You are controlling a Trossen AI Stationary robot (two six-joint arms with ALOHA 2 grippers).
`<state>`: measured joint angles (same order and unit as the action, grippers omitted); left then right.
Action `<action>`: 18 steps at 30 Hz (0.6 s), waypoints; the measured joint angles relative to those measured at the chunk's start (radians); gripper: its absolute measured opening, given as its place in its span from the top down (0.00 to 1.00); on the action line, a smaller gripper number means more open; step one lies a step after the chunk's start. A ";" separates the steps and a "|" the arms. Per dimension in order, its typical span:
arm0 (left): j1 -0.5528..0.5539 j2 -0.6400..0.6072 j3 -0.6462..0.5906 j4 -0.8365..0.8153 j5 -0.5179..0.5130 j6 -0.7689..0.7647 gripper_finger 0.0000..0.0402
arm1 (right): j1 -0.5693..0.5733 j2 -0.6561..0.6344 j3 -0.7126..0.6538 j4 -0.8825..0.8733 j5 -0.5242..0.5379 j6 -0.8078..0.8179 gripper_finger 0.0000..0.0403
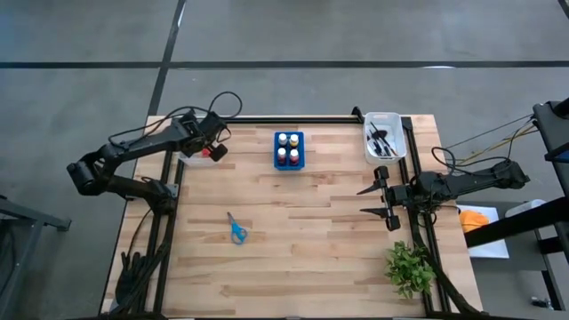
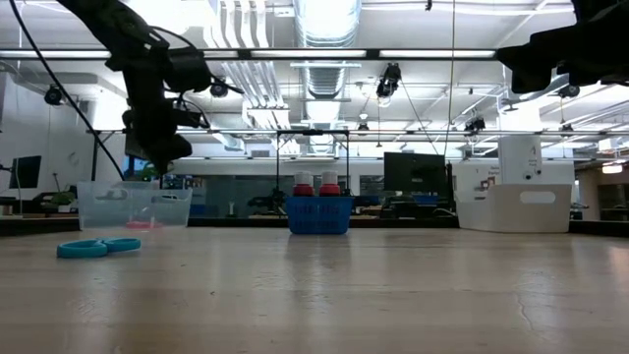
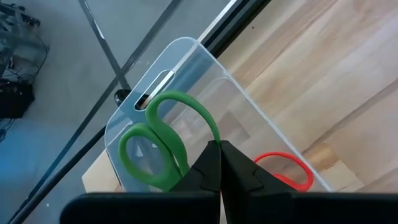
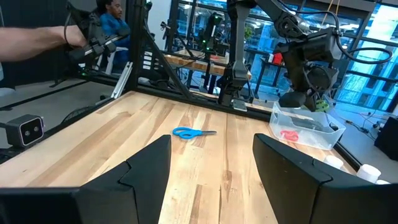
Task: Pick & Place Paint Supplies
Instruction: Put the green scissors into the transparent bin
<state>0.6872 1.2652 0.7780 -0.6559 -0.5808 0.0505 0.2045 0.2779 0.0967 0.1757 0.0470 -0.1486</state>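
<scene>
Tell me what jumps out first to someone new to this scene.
The left tool hangs shut on green scissors over a clear bin at the table's far left corner. Blue scissors lie alone mid-table, and a blue holder of paint bottles stands toward the far edge.

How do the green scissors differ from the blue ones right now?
The green scissors hang off the table, pinched in the shut left gripper above the clear bin; the blue scissors lie flat on the bare table, untouched. The green pair is over a bin that already holds red scissors; the blue pair sits mid-table, apart from any bin. Both have looped plastic handles.
</scene>
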 joint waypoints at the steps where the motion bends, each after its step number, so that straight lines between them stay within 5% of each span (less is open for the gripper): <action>1: 0.000 0.000 0.000 0.000 0.000 0.000 1.00 | 0.000 0.000 0.000 0.000 0.000 0.000 0.44; 18: 0.000 0.000 0.001 0.000 0.001 0.000 1.00 | 0.000 0.000 0.000 0.000 0.000 0.001 0.44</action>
<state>0.6868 1.2648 0.7788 -0.6557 -0.5798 0.0505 0.2044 0.2783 0.0967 0.1757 0.0468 -0.1478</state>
